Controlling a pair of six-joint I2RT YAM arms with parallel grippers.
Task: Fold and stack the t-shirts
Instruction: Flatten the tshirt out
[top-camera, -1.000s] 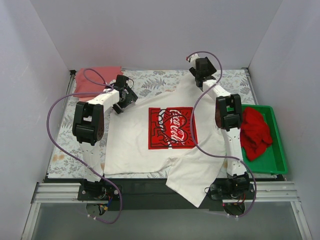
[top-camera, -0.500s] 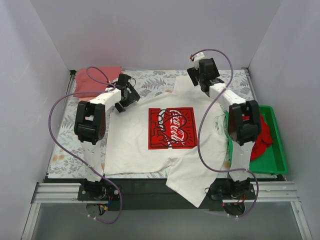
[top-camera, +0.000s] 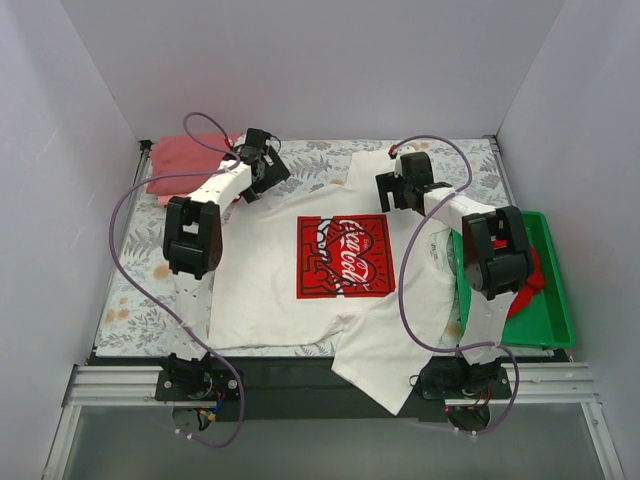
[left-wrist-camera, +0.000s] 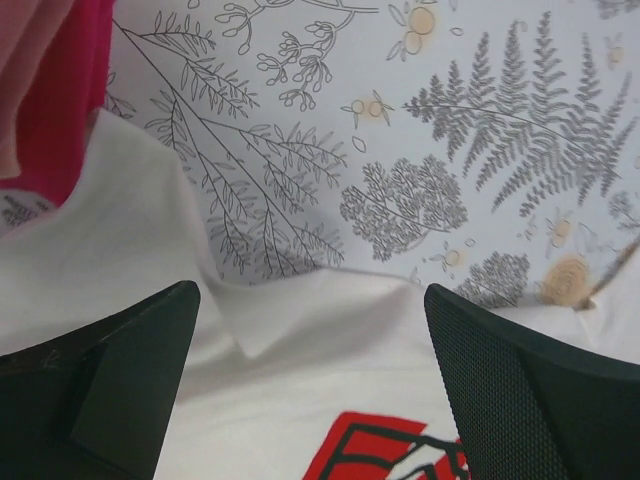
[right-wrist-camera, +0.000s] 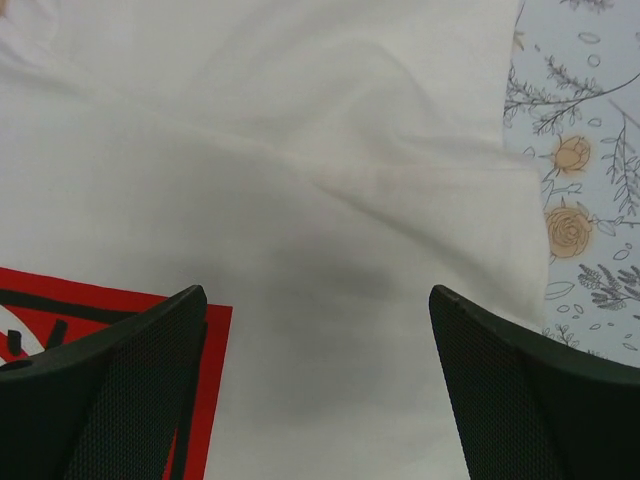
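Directly under the left gripper (top-camera: 266, 168) lies the far edge of the white Coca-Cola t-shirt (top-camera: 260, 290), spread flat and print-up on the floral table cover (top-camera: 130, 285). The gripper's two fingers (left-wrist-camera: 110, 390) stand wide apart and hold nothing. In the left wrist view white cloth fills the gap between them, a corner of the red chest print (top-camera: 345, 256) shows just behind the fingertips, and bare fern-patterned cover lies just ahead of them. Close by on that gripper's left, in the table's far corner, sits the stack of folded pink and crimson t-shirts (top-camera: 178, 162). The white shirt's edge reaches right up beside the stack, though whether the two touch is hard to tell.

Under the right gripper (top-camera: 392, 192) is the far right part of the same white t-shirt. This gripper too is spread wide with nothing in its grasp. Its fingers (right-wrist-camera: 110, 390) frame lightly creased white cloth, with the red print at the lower left of the right wrist view and a strip of the cover along the right side. Whether either gripper touches the cloth cannot be made out. Well behind the right gripper, beside that arm's elbow, the plain red t-shirt (top-camera: 536, 276) lies bunched in the green tray (top-camera: 556, 322), partly hidden by the arm. Back toward that arm's base, one sleeve of the white shirt drapes over the table's near edge.
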